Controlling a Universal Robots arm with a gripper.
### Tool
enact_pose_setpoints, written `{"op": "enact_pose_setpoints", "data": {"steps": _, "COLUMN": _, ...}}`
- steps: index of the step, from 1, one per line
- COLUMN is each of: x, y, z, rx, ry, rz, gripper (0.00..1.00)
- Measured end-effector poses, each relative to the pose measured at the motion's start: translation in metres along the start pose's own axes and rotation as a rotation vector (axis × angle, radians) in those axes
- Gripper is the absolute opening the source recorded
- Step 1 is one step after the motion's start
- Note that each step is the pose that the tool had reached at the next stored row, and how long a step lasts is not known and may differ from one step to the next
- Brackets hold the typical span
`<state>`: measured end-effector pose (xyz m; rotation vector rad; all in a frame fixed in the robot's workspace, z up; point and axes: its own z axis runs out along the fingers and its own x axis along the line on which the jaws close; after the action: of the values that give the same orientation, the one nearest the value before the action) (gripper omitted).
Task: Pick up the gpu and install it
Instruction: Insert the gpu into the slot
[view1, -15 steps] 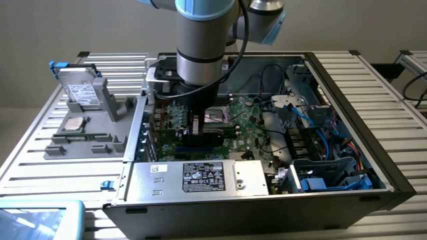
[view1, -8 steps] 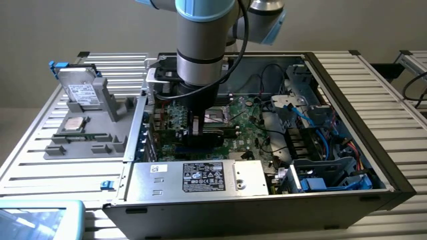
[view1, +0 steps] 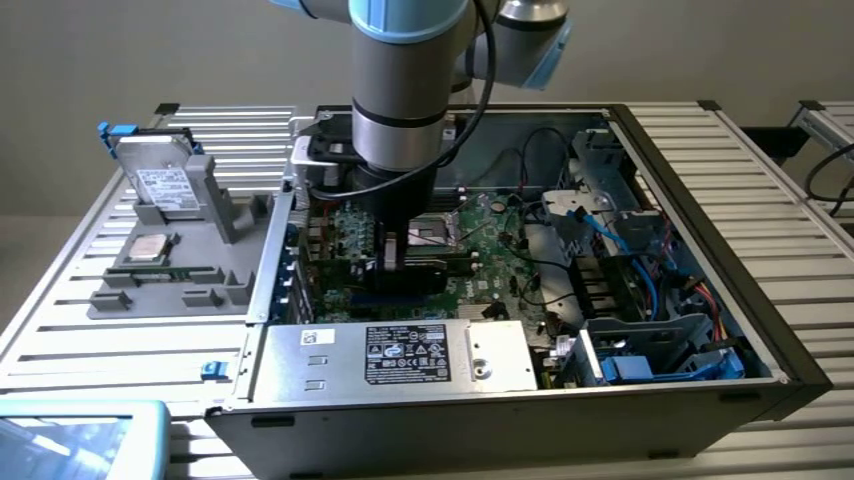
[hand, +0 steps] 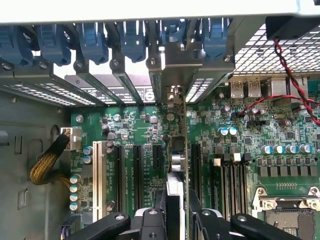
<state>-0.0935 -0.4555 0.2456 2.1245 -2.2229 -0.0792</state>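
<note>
The gpu (hand: 176, 165) appears edge-on as a thin upright card, standing over the green motherboard (hand: 145, 130) among the black expansion slots (hand: 136, 170). Its silver end reaches the case's rear slot openings (hand: 172, 70). My gripper (hand: 176, 212) is shut on the card, one black finger on each face. In the exterior view my gripper (view1: 391, 262) is down inside the open computer case (view1: 694, 150), and the dark gpu (view1: 407, 280) sits low over the board, near the case wall on the exterior view's left.
A power supply (view1: 400, 355) fills the case's near side. Blue cables (view1: 667, 290) and drive bays lie at the exterior view's right. A grey tray (view1: 200, 290) outside holds a hard drive (view1: 167, 185) and a processor (view1: 147, 248). Blue latches (hand: 95, 40), a red-black wire (hand: 290, 65), a yellow cable (hand: 47, 162).
</note>
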Motion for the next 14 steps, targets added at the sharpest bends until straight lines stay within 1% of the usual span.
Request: {"op": "enact_pose_setpoints", "data": {"steps": 14, "x": 0.0, "y": 0.0002, "z": 0.0008, "rx": -0.0002, "ry": 0.001, "rz": -0.001, "gripper": 0.28}}
